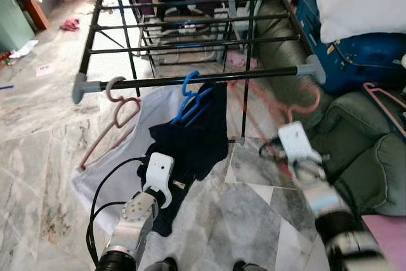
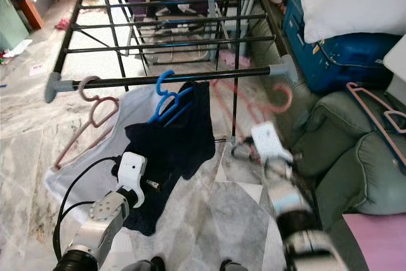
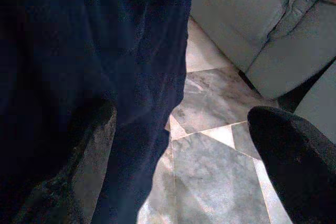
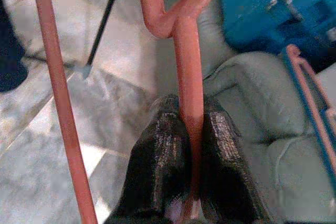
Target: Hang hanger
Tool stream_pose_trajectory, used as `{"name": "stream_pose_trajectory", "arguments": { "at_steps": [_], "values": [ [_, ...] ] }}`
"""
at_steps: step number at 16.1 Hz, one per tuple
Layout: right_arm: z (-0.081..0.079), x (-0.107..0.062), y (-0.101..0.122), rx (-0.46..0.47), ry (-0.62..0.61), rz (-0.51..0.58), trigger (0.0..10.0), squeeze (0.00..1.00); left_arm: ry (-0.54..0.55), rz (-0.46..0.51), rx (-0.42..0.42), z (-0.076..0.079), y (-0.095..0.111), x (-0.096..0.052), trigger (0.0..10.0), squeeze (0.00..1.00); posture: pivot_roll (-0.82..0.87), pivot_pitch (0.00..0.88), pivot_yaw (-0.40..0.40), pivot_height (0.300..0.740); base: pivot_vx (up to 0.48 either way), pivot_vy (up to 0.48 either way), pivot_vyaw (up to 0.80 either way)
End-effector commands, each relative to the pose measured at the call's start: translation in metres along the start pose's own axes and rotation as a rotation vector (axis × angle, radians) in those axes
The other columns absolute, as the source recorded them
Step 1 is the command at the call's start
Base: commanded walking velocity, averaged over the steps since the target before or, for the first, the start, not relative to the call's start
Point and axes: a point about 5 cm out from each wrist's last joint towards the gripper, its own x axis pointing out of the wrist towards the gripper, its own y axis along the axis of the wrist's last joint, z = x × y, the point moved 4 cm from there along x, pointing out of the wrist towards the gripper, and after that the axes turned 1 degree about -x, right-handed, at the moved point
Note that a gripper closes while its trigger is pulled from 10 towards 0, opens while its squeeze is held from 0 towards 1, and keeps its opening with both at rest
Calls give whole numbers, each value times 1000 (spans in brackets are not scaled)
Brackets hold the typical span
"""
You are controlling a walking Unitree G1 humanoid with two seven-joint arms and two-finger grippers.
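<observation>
- My right claw point(image 4: 190, 145) is clamped on the pink hanger point(image 4: 184, 51), its hook point(image 1: 309, 96) blurred just below the rack's front bar point(image 1: 209, 79); hooking on remains, I judge.
- My left claw point(image 3: 184, 171) gapes wide beside the dark garment point(image 1: 190, 134).

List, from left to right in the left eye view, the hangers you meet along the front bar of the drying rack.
pink hanger with the white garment → blue hanger with the dark garment → blurred pink hanger held by the right end effector, hook near the bar's right end.
</observation>
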Motion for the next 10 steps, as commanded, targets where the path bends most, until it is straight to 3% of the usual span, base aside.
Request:
{"name": "stream_pose_trajectory", "arguments": {
  "at_steps": [1, 3, 4, 6, 10],
  "values": [
    [7, 3, 3, 8, -33, 2, 10000, 0, 16, 3, 3, -4, -1, -3, 10000, 0, 74, 208, 20, 740, 0, 0, 0],
    [-1, 2, 13, -20, -59, 20, 10000, 0, 21, -1, 0, -5, -4, -6, 10000, 0, 86, 211, 14, 740, 0, 0, 0],
    [-14, -1, 12, -31, -40, 25, 10000, 0, 24, -4, -1, -5, -5, -7, 10000, 0, 90, 212, 13, 740, 0, 0, 0],
    [-24, -6, 7, -51, -41, 28, 10000, 0, 30, -2, -4, -6, -4, -8, 10000, 0, 92, 214, 13, 740, 0, 0, 0],
    [-30, -16, 2, -101, -62, 71, 10000, 0, 21, -4, -2, -4, -4, -8, 10000, 0, 74, 216, 20, 740, 0, 0, 0]
  ]
}}
